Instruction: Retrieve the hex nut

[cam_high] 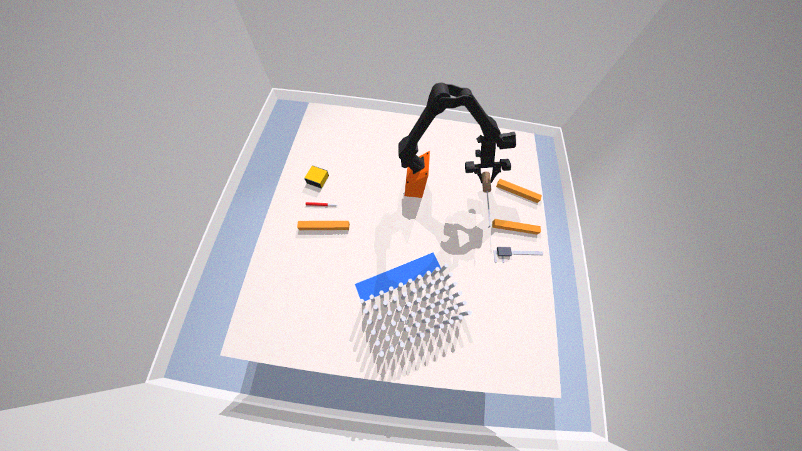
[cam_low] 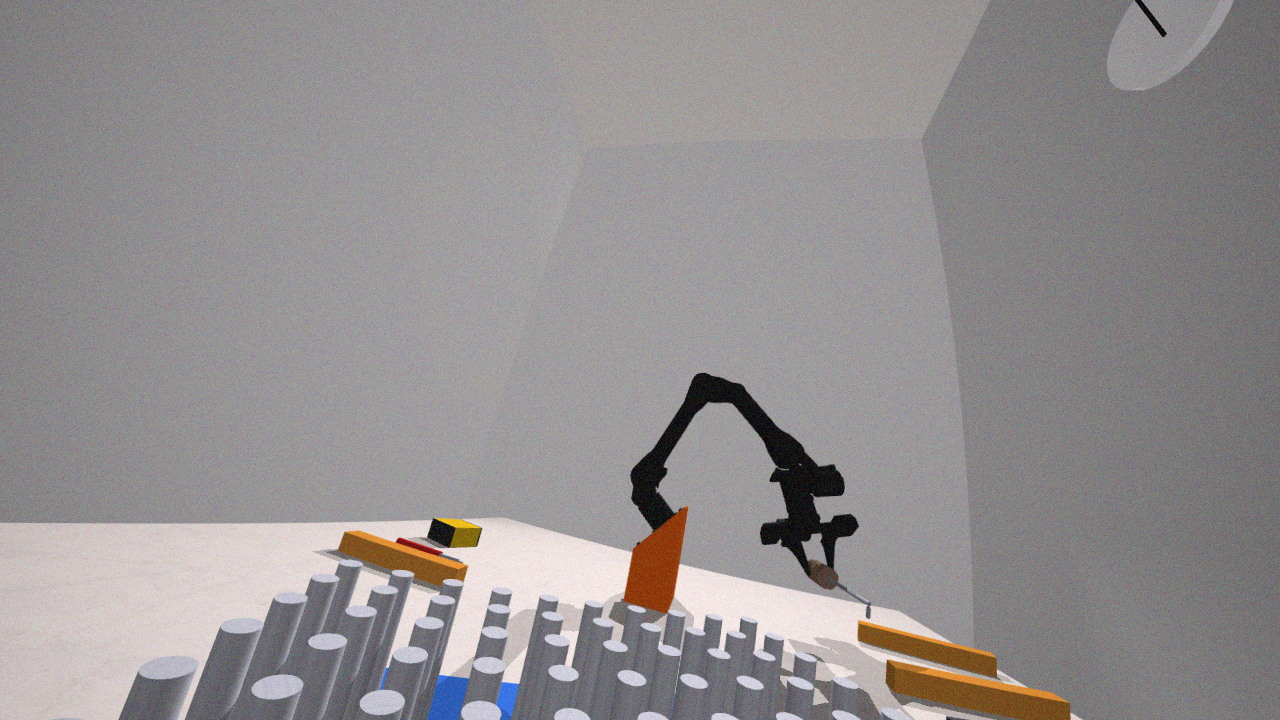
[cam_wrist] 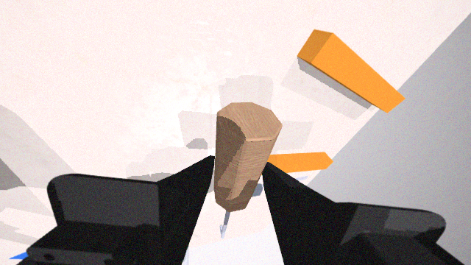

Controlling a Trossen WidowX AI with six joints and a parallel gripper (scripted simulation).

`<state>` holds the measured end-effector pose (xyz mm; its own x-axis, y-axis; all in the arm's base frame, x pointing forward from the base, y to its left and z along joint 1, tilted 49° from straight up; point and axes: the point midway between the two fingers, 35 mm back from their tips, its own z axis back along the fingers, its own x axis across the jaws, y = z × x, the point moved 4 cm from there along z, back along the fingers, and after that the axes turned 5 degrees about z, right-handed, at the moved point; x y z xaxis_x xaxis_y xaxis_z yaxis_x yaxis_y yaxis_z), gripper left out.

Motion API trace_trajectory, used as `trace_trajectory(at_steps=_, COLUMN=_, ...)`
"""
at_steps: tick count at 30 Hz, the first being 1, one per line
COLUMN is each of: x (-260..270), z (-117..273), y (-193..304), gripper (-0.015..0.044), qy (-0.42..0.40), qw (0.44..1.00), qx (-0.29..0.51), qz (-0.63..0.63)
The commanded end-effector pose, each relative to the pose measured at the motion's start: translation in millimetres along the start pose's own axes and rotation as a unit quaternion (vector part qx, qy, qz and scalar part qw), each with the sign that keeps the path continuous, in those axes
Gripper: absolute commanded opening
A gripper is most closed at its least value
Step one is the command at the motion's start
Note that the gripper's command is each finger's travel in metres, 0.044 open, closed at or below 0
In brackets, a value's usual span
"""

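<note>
My claw (cam_high: pixel 486 178) (cam_low: pixel 821 565) (cam_wrist: pixel 238 163): part-open, clamped on the hook tool's wooden handle (cam_high: pixel 486 182) (cam_low: pixel 822 574) (cam_wrist: pixel 243 158), raised off the table | in the top view, spacers (cam_high: pixel 411 314) (cam_low: pixel 562 685) stand at six o'clock, blue strip (cam_high: pixel 398 276) (cam_low: pixel 472 698) along their near-twelve edge | hex nut: cannot make it out
</note>
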<state>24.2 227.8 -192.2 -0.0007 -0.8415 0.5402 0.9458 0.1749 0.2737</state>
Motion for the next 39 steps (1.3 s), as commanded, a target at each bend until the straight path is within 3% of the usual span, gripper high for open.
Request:
trace_trajectory(at_steps=1, x=-6.1, z=31.5, y=16.1, gripper=0.0, qy=0.003, qw=1.0, qx=0.003, qz=0.001)
trace_trajectory(at_steps=6, x=-6.9, z=63.0, y=32.8, gripper=0.0, qy=0.003, qw=1.0, qx=0.004, qz=0.001)
trace_trajectory(at_steps=13, x=-6.7, z=65.0, y=36.0, gripper=0.0, qy=0.004, qw=1.0, qx=0.002, qz=-0.014)
trace_trajectory(at_steps=30, x=3.3, z=78.2, y=89.5, gripper=0.0, qy=0.009, qw=0.957, qx=-0.047, qz=-0.284)
trace_trajectory(at_steps=39, x=18.5, z=83.6, y=114.0, gripper=0.0, qy=0.006, qw=0.945, qx=-0.066, qz=-0.32)
